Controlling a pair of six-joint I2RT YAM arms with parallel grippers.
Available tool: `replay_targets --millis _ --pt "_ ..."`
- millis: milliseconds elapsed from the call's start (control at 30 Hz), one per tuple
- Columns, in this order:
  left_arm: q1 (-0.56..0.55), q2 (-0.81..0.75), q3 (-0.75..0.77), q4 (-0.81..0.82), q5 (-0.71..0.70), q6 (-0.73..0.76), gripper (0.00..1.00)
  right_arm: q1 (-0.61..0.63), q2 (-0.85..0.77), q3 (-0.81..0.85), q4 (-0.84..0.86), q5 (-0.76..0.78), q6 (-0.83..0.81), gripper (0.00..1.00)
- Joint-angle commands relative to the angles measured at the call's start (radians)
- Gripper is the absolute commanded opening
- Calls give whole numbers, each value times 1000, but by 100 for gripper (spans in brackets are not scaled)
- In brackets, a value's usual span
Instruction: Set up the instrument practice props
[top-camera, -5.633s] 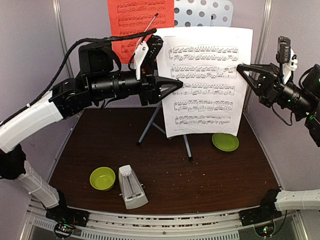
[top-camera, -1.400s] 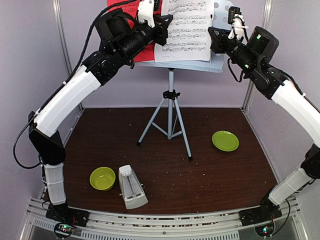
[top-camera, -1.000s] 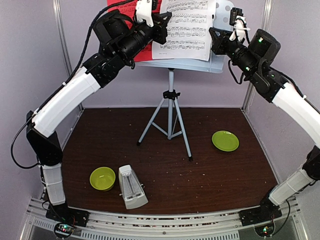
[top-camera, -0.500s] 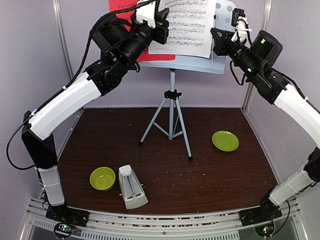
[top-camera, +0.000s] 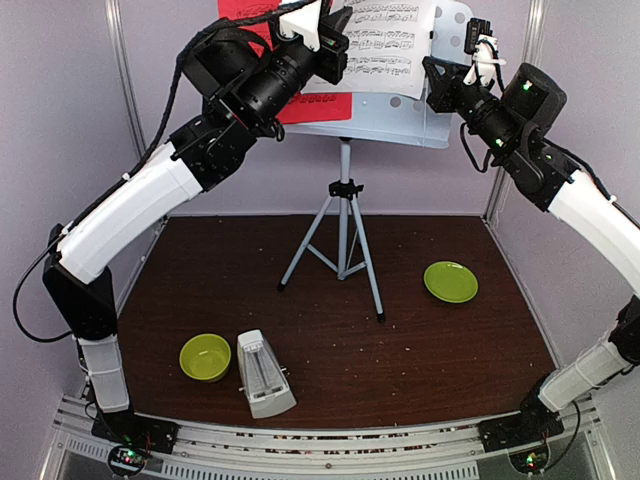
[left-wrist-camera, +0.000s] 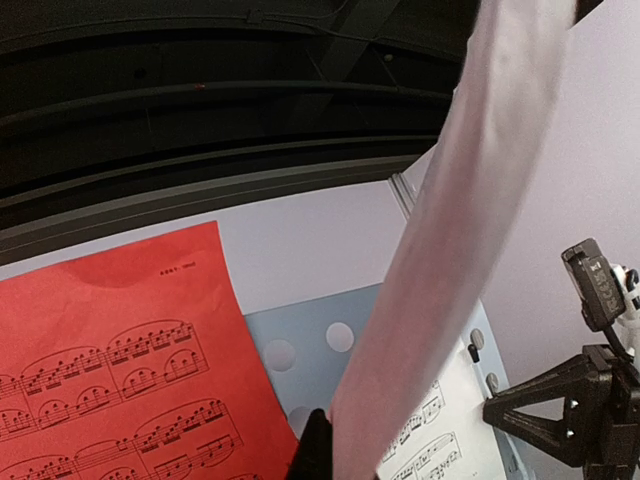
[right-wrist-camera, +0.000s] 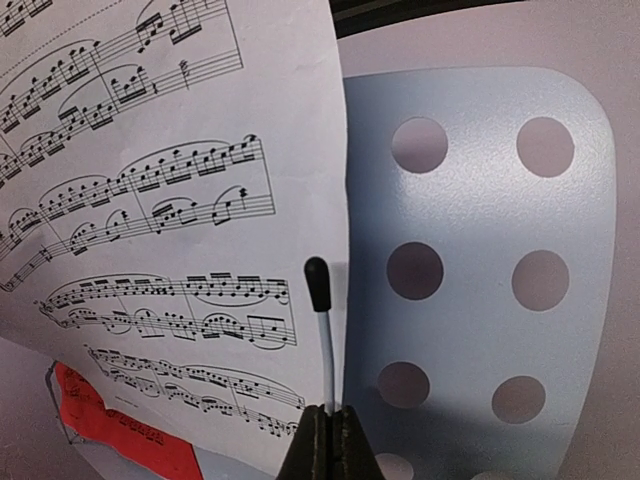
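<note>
The perforated pale music stand (top-camera: 420, 118) stands on its tripod (top-camera: 342, 245) at the back centre. The red sheet (top-camera: 312, 106) leans on its left half, partly hidden by my left arm; it also shows in the left wrist view (left-wrist-camera: 110, 370). My left gripper (top-camera: 338, 45) (left-wrist-camera: 335, 455) is shut on the white sheet (top-camera: 385, 45) (left-wrist-camera: 450, 240) and holds it tilted against the stand's top. My right gripper (top-camera: 432, 72) (right-wrist-camera: 330, 415) is shut on a thin white rod with a black tip (right-wrist-camera: 322, 330) at the white sheet's right edge (right-wrist-camera: 180, 200). The white metronome (top-camera: 264, 375) sits near the table's front.
A lime-green bowl (top-camera: 205, 357) sits left of the metronome. A lime-green plate (top-camera: 450, 282) lies right of the tripod legs. Grey walls close in the brown table (top-camera: 440, 360) on three sides. The stand's perforated plate (right-wrist-camera: 480, 260) fills the right half of the right wrist view.
Both arms have risen from mid-height to the stand's top. The white sheet went up with my left gripper and now tilts higher and to the right. My right gripper has shut beside it.
</note>
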Motion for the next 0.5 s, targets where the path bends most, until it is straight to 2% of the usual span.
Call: replay_targets --millis 0,133,467 --pt "-4 -30 -71 123 -71 5 0 1 -25 -12 -2 23 -21 0" --pt "-4 -74 -136 218 -173 58 0 1 -27 -14 -2 28 -19 0" --pt "-23 -113 -190 277 -198 115 0 1 -19 -13 2 25 -18 0"
